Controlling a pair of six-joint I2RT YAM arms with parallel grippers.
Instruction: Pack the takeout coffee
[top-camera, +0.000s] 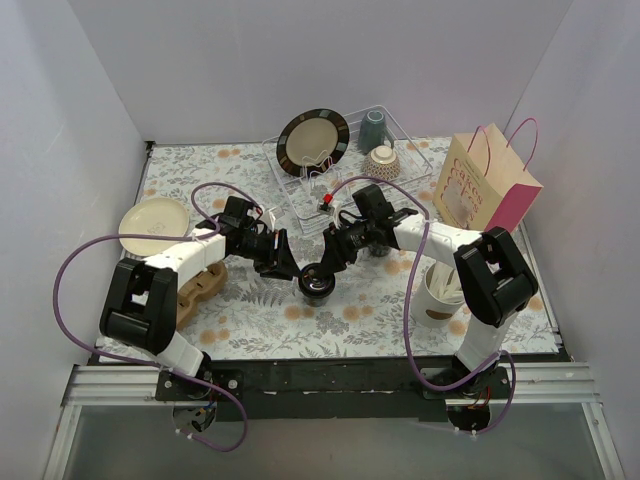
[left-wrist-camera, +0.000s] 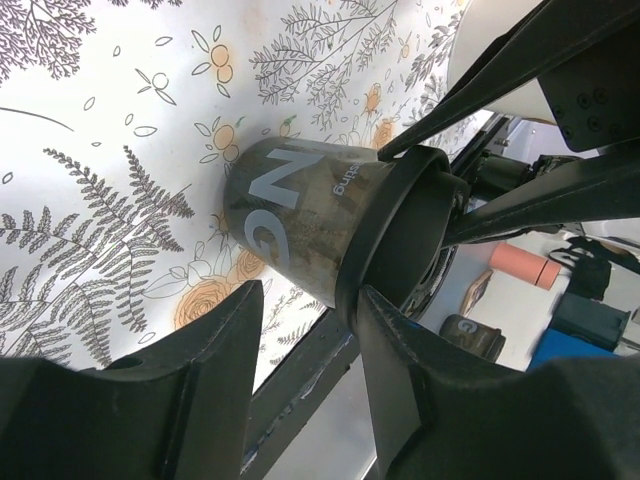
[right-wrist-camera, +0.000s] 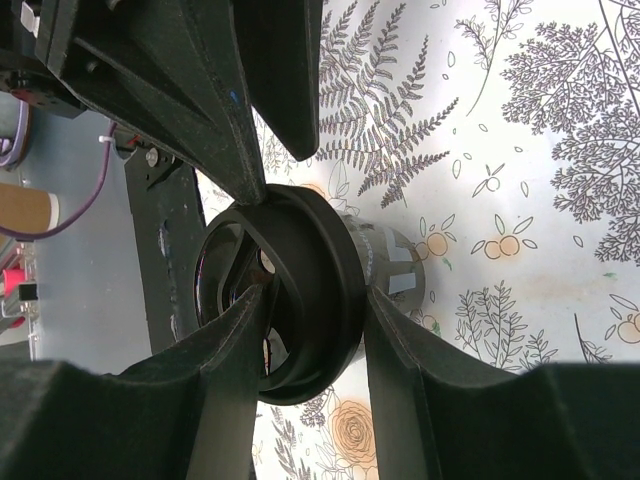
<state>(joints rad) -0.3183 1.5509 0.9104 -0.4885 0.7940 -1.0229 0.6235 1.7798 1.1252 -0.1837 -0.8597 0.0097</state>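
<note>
While the right gripper (right-wrist-camera: 315, 300) pinches the lid (right-wrist-camera: 310, 250) by its rim, the cup (top-camera: 318, 287) stands upright at lower centre of the top view. The left gripper (left-wrist-camera: 310, 295) straddles its wall, hold unclear. The bag (top-camera: 485, 185) lies upper right, nearer the right arm.

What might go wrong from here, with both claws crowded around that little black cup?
1. The right gripper pinches only the lid, while the left gripper has its jaws apart beside the black cup. Lifting might pull the lid off or tip the cup.
2. The two grippers sit very close together, so a move by either could bump the other.
3. The white cup stands by the right arm, towards the front edge of the table, and could get knocked.
</note>
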